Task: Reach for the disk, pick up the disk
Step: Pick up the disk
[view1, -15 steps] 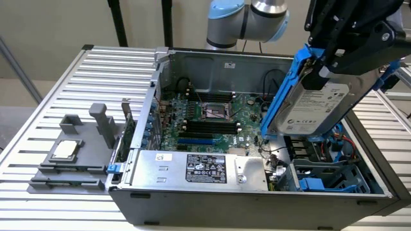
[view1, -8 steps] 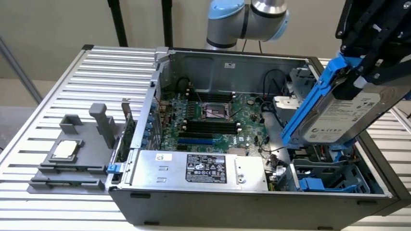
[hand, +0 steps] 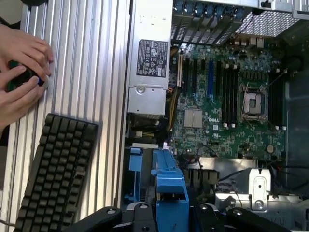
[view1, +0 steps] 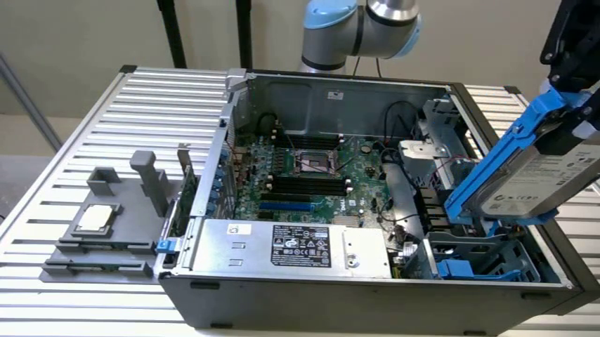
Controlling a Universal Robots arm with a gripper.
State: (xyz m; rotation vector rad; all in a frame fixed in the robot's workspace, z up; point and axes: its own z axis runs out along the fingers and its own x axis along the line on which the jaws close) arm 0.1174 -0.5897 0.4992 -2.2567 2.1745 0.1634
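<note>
The disk (view1: 544,175), a silver hard drive with a white printed label and a bright blue frame, hangs tilted in the air above the drive bay (view1: 478,263) at the exterior view's right. My black gripper (view1: 569,81) is shut on the upper end of its blue frame. In the wrist view the blue frame of the disk (hand: 170,186) sits between the dark fingers of the gripper (hand: 171,217), with the open computer below.
The open computer case (view1: 375,295) holds a motherboard (view1: 310,168) and a silver power supply (view1: 291,246) with a black label. A grey fixture carrying a small chip (view1: 97,219) lies on the slatted table (view1: 159,105). A keyboard (hand: 53,174) and a person's hands (hand: 19,63) are nearby.
</note>
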